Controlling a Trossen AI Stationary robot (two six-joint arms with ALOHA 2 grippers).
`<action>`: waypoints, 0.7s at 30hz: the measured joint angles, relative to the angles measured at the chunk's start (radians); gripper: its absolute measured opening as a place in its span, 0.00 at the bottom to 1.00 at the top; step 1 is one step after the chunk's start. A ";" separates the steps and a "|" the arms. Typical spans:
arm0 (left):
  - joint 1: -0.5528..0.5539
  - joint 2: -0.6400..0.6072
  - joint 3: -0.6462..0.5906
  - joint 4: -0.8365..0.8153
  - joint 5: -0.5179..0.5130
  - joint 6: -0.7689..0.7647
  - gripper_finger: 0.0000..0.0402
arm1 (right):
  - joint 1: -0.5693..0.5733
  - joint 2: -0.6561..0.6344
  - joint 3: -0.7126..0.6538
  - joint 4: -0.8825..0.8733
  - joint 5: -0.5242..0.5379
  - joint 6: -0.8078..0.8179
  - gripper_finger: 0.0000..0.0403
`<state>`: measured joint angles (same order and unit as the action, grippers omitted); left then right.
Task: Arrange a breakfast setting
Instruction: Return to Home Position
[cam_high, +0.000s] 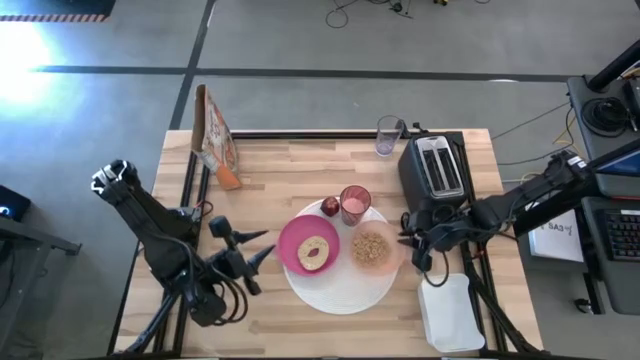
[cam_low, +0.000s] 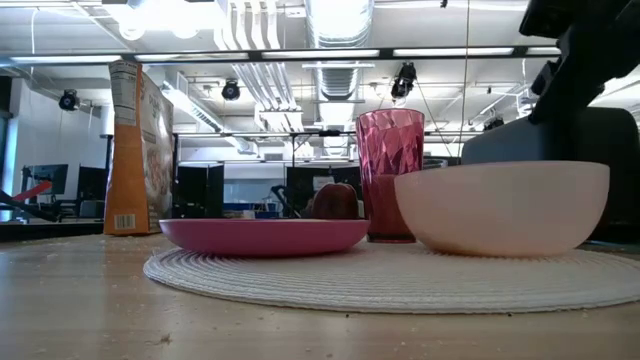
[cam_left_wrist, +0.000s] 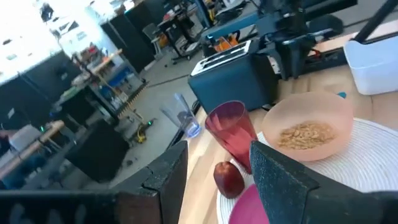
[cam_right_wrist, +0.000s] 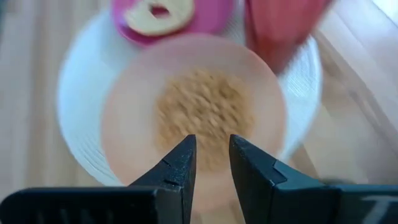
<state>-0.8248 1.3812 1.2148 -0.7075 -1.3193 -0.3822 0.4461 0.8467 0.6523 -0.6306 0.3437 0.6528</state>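
Note:
A large white round disc (cam_high: 345, 290) lies on the wooden table. On it stand a magenta plate (cam_high: 293, 240) with a bagel (cam_high: 314, 250), a peach bowl (cam_high: 372, 248) of cereal (cam_right_wrist: 205, 109), a pink tumbler (cam_high: 355, 205) and a small red fruit (cam_high: 330, 207). My right gripper (cam_high: 404, 240) hovers at the bowl's right rim, slanting down over the bowl (cam_right_wrist: 186, 93). It is open by a narrow gap, with nothing between the fingers. My left gripper (cam_high: 266, 247) is open just left of the magenta plate, pointing toward the tumbler (cam_left_wrist: 233, 130).
A black toaster (cam_high: 435, 170) stands right behind my right gripper. A white rectangular tray (cam_high: 450, 312) lies at the near right edge. A cereal box (cam_high: 215, 135) is at the far left, and a clear glass (cam_high: 388, 135) is at the far edge.

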 joint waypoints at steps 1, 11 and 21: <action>0.000 -0.006 0.000 -0.026 0.000 -0.033 0.39 | 0.000 -0.015 -0.029 0.058 -0.001 -0.023 0.21; 0.000 -0.020 0.000 -0.156 -0.004 -0.196 0.39 | 0.000 -0.138 -0.359 0.531 -0.005 -0.090 0.18; 0.000 -0.019 0.000 -0.154 -0.005 -0.219 0.39 | 0.000 -0.253 -0.535 0.774 -0.001 -0.201 0.16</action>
<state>-0.8246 1.3624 1.2148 -0.8619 -1.3239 -0.6013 0.4465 0.5937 0.1172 0.1431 0.3427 0.4516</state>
